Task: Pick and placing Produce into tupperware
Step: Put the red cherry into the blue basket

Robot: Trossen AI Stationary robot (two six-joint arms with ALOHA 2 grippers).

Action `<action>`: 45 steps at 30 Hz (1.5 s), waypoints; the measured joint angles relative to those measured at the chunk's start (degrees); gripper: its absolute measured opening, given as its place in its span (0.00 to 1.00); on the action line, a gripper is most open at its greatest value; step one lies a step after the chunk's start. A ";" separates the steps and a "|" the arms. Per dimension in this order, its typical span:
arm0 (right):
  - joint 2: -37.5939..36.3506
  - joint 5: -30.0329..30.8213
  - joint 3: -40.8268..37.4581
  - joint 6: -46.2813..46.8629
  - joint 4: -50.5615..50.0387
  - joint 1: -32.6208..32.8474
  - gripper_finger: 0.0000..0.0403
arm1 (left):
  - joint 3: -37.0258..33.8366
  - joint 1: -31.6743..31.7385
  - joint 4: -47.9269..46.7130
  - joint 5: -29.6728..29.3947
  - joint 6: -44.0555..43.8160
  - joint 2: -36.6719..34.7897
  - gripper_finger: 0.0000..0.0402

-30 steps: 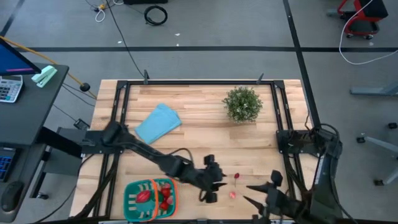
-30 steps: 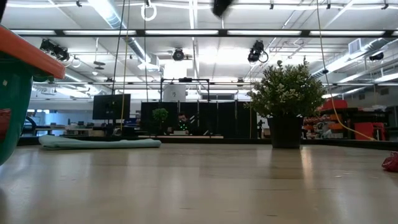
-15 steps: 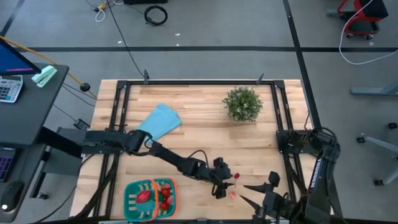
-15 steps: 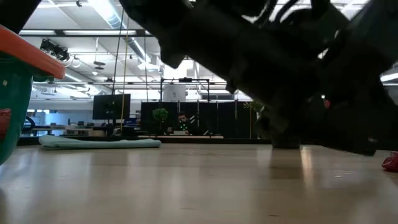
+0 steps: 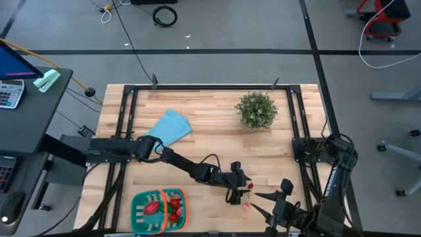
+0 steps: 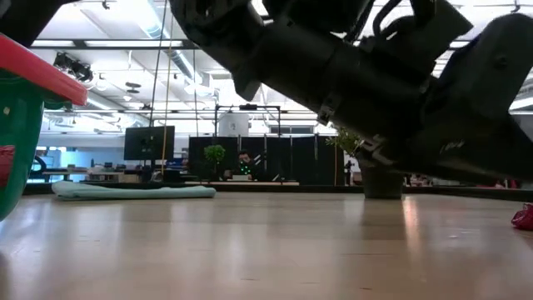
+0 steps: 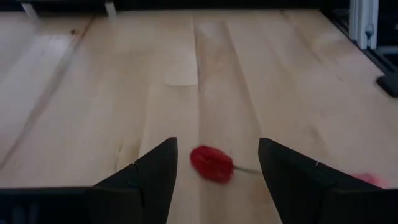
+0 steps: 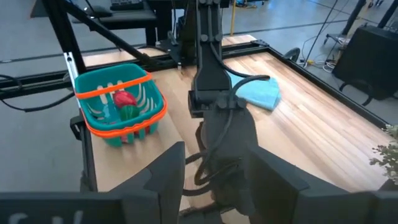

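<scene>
The left arm is reaching across the lower middle of the high view, its gripper (image 5: 241, 189) hanging over the pale wooden plank table (image 5: 210, 131) right at a small red toy fruit (image 5: 250, 187). In the left wrist view that gripper's two dark fingers (image 7: 155, 174) are standing spread wide apart, holding nothing, with the small red toy fruit (image 7: 211, 164) lying on the boards between them. A small pink toy piece (image 5: 246, 205) is lying just below the red one in the high view.

The teal-green slotted plastic container with an orange band (image 5: 160, 210) is sitting at the lower left of the high view, with red produce and one green piece lying inside it.

The right gripper (image 5: 266, 205) is waiting at the lower right of the high view, its fingers spread and gripping nothing.

A light blue folded cloth (image 5: 167, 130) is lying at upper left, and a bushy green potted plant (image 5: 256, 109) is standing at upper right.
</scene>
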 joint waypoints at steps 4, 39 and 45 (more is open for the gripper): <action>0.00 -0.03 0.00 -1.34 -0.05 -0.51 0.42 | -0.02 0.37 3.98 0.21 -0.08 2.30 0.58; 0.00 -1.11 -0.04 -2.82 -0.02 -0.53 0.42 | 0.16 0.64 11.13 -0.24 -4.67 6.34 0.47; 0.00 -1.11 -0.04 -2.81 0.00 -0.53 0.42 | 0.16 0.66 11.07 -0.15 -5.40 6.40 0.24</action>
